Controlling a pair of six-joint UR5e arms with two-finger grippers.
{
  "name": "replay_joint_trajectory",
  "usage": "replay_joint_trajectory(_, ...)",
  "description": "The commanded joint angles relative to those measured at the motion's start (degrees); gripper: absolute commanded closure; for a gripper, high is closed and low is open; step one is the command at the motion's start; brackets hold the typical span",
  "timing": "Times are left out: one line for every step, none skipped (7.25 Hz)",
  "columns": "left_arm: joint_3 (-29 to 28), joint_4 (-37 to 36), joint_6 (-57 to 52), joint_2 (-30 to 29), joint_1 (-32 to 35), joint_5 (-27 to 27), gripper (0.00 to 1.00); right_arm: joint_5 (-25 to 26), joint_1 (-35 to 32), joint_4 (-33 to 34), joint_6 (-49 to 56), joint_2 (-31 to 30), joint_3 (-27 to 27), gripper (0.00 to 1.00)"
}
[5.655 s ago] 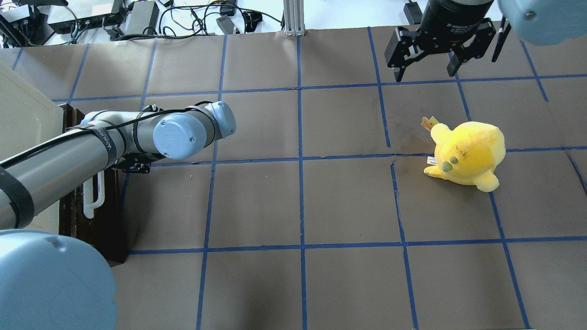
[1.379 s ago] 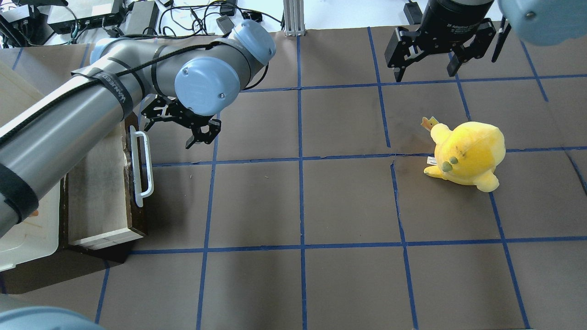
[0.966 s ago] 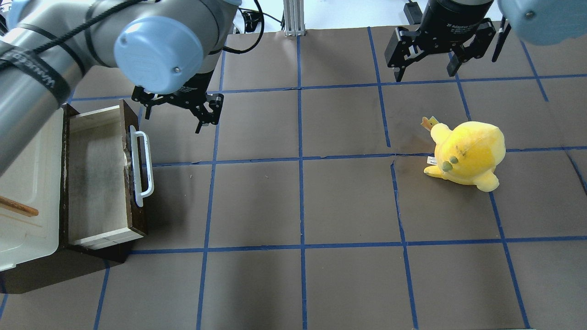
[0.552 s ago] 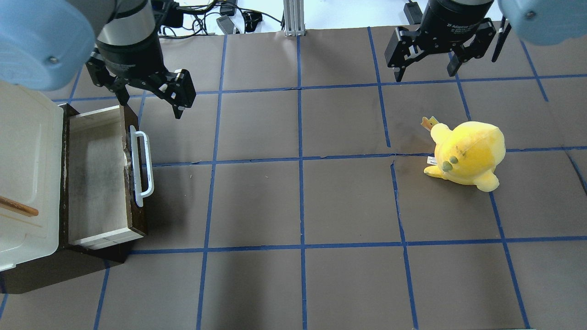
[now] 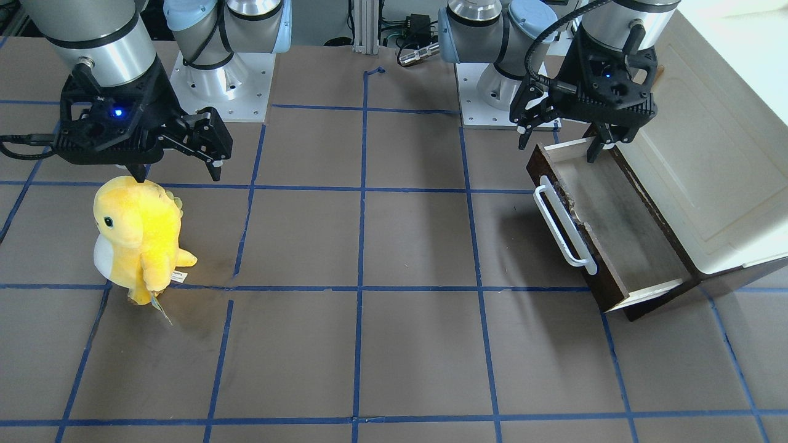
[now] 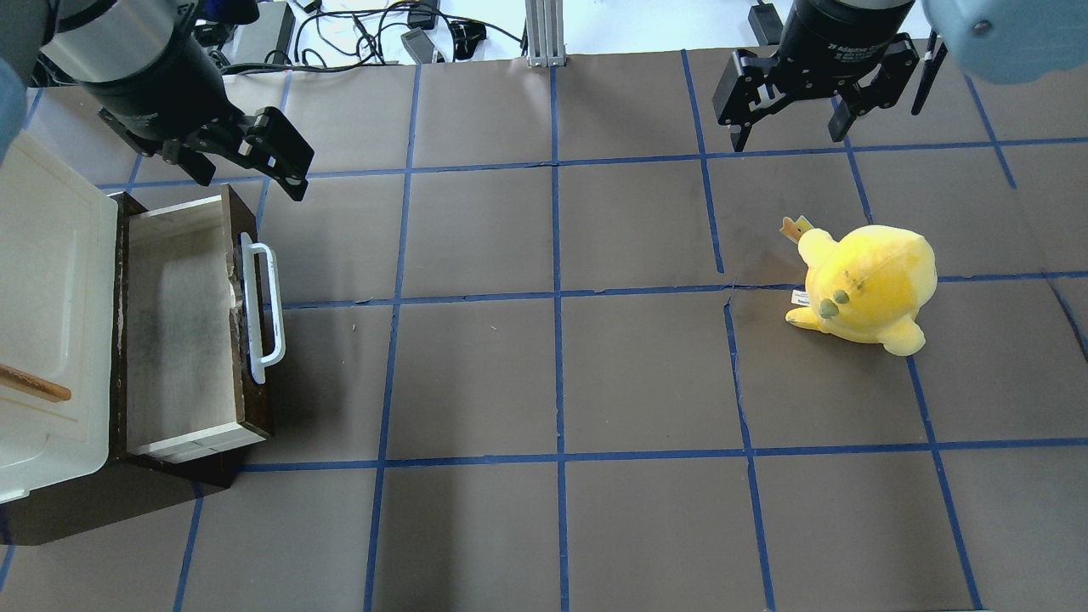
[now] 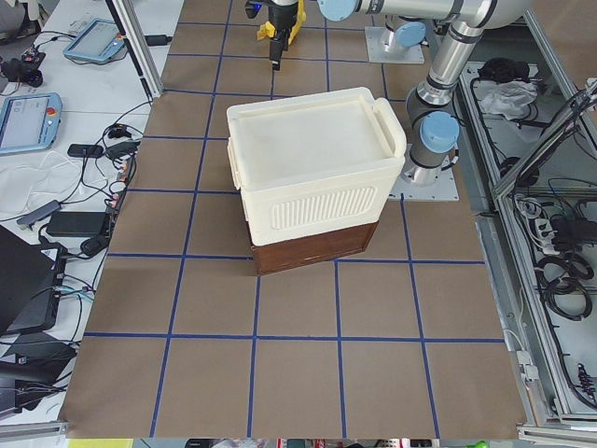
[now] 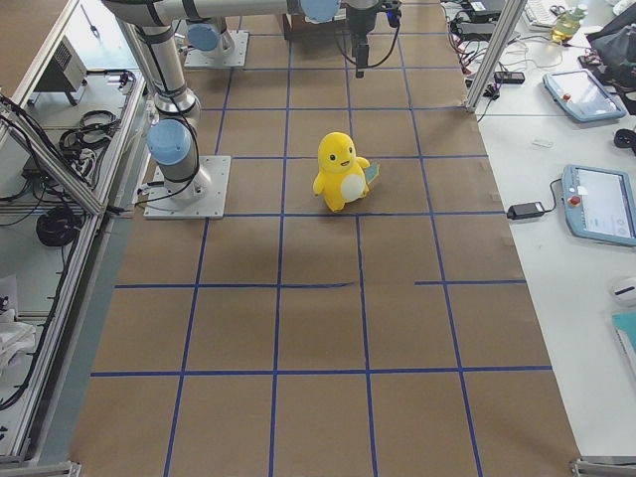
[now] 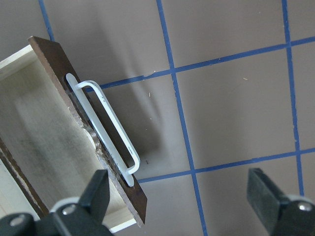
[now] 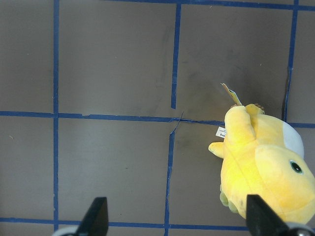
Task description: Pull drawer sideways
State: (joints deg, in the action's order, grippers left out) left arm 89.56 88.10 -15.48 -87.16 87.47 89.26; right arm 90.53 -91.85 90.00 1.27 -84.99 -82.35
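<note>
The drawer (image 6: 183,327) stands pulled open out of the cabinet at the table's left, with its greyish inside bare. It has a dark brown front and a white bar handle (image 6: 263,310). It also shows in the front view (image 5: 622,240) and the left wrist view (image 9: 44,147). My left gripper (image 6: 246,174) is open and empty, raised above the drawer's far corner, clear of the handle (image 9: 106,130). My right gripper (image 6: 788,136) is open and empty, high above the table beyond a yellow plush toy (image 6: 867,285).
The cream cabinet (image 6: 42,289) with a small brown handle (image 6: 34,384) stands on a dark base at the left edge. The yellow plush (image 5: 135,234) stands at the right side. Blue tape lines grid the brown table (image 6: 552,374). Cables lie beyond the far edge.
The drawer went from shut to pulled open. My left gripper let go of the handle, rose and swung back toward the far left. My right arm has not moved.
</note>
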Motion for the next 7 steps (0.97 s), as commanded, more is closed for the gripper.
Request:
replay_joint_trajectory(3.0, -2.9, -0.3, 1.7, -0.3, -1.4, 0.03, 0.0, 0.0, 0.0, 0.0, 0.0, 0.0, 0.0)
replay_joint_trajectory(2.9, -2.9, 0.0, 2.0, -0.3, -1.4, 0.03, 0.0, 0.0, 0.0, 0.0, 0.0, 0.0, 0.0)
replay_joint_trajectory(2.6, -3.1, 0.8, 1.8, -0.5, -1.4, 0.03, 0.0, 0.0, 0.0, 0.0, 0.0, 0.0, 0.0)
replay_joint_trajectory(2.4, -3.1, 0.9, 1.7, -0.5, -1.3, 0.03, 0.0, 0.0, 0.0, 0.0, 0.0, 0.0, 0.0)
replay_joint_trajectory(2.3, -3.1, 2.8, 1.8, -0.5, -1.3, 0.03, 0.0, 0.0, 0.0, 0.0, 0.0, 0.0, 0.0)
replay_joint_trajectory(2.2, -3.1, 3.8, 1.7, -0.5, -1.3, 0.03, 0.0, 0.0, 0.0, 0.0, 0.0, 0.0, 0.0)
replay_joint_trajectory(2.3, -3.1, 3.8, 1.6, -0.5, -1.3, 0.02, 0.0, 0.0, 0.0, 0.0, 0.0, 0.0, 0.0)
